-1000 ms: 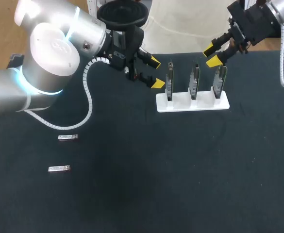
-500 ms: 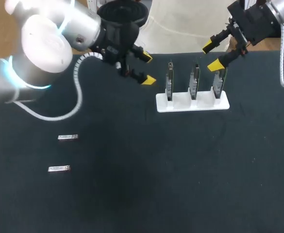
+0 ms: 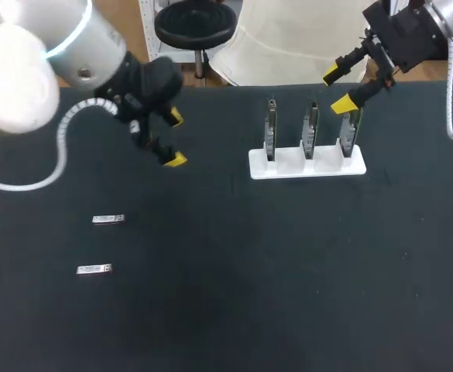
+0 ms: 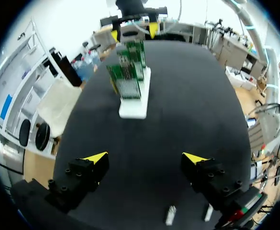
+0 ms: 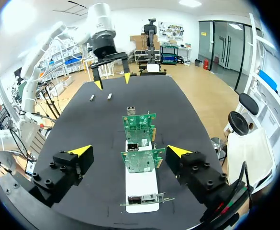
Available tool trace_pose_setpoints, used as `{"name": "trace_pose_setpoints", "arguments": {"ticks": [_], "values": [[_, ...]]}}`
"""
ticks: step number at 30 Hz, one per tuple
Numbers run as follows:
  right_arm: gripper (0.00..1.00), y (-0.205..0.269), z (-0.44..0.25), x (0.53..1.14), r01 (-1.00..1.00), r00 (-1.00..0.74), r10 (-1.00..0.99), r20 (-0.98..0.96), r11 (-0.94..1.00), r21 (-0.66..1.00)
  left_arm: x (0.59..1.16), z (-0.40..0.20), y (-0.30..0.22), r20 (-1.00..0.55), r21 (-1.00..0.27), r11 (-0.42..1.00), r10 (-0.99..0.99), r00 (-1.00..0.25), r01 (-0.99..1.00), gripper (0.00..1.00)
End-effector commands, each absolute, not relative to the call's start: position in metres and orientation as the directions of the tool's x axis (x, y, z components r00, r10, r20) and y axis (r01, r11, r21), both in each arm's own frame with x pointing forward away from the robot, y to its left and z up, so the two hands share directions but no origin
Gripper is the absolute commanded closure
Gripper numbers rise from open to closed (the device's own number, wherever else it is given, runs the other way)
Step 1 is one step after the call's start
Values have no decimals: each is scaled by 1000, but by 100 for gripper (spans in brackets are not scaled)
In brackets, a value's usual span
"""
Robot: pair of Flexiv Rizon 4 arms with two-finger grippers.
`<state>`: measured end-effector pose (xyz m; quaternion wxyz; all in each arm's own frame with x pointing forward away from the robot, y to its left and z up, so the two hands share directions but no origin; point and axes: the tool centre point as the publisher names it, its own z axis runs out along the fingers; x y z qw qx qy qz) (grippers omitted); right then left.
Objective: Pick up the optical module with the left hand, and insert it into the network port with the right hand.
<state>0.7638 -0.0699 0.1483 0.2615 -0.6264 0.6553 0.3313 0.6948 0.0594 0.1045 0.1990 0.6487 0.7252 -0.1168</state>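
Since a second ago, the left arm has swung away from the white stand and back toward the desk's left edge. The left jaws now hang wide open and empty above the far-left part of the desk. The right arm has kept its place. The right jaws stand open and empty over the network card at the stand's right end.

Two optical modules lie flat near the left edge, well apart from the stand. The rear module lies closer to the left jaws than the front module. In the left wrist view both show on the desk below the open fingers.

The step in hand looks like the approach for the pick, with nothing grasped yet. Next, the left jaws likely need to come over one module, line up across its narrow sides and sink nearly to the desk before closing, since the piece is thin and low. The handover to the right jaws and the insertion are not yet begun.
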Motion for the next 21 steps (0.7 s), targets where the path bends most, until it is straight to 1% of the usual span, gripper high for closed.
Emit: {"name": "trace_pose_setpoints", "arguments": {"ticks": [1, 4, 11, 16, 21], "values": [[0, -70, 148, 763, -995, -78, -648, -758, -2, 104, 660, 111, 90, -357, 117, 151, 929, -100, 982, 0], [0, -70, 148, 763, -995, -78, -648, -758, -2, 104, 645, 103, 107, -307, 107, 145, 946, -106, 984, 0], [0, -70, 148, 763, -995, -78, -648, -758, -2, 104, 620, 90, 131, -196, 104, 76, 979, -54, 992, 0], [0, -70, 148, 763, -995, -78, -648, -758, -2, 104, 605, 81, 146, -145, 80, 48, 989, -36, 996, 0], [0, -70, 148, 763, -995, -78, -648, -758, -2, 104, 600, 74, 158, -119, 72, 50, 992, -41, 996, 0]]}}
